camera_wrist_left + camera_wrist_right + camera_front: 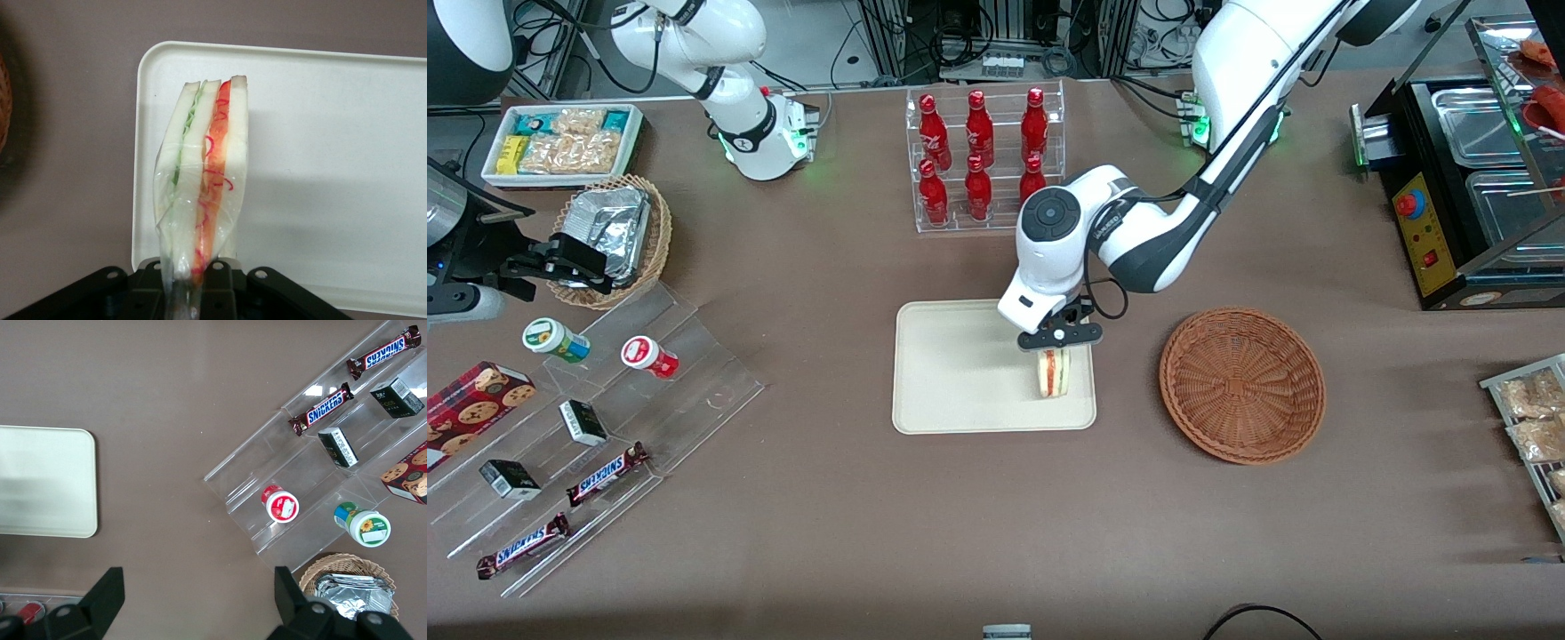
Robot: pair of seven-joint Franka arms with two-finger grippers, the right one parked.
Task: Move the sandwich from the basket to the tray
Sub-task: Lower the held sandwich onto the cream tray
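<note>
So we're at the drop-off step: the gripper [1058,348] hangs over the tray [951,373], jaws pinching the wrapped sandwich [1052,373] by its top. The basket [1242,384] sits empty nearby on the bench. Next I'd guess lower, then let go.

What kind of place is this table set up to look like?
Probably a lab mock-up of a snack shop counter: a clear rack of red bottles, Snickers bars on acrylic steps, and a bin of snack packets. The gripper, above the tray, holds a wrapped sandwich beside the basket.
</note>
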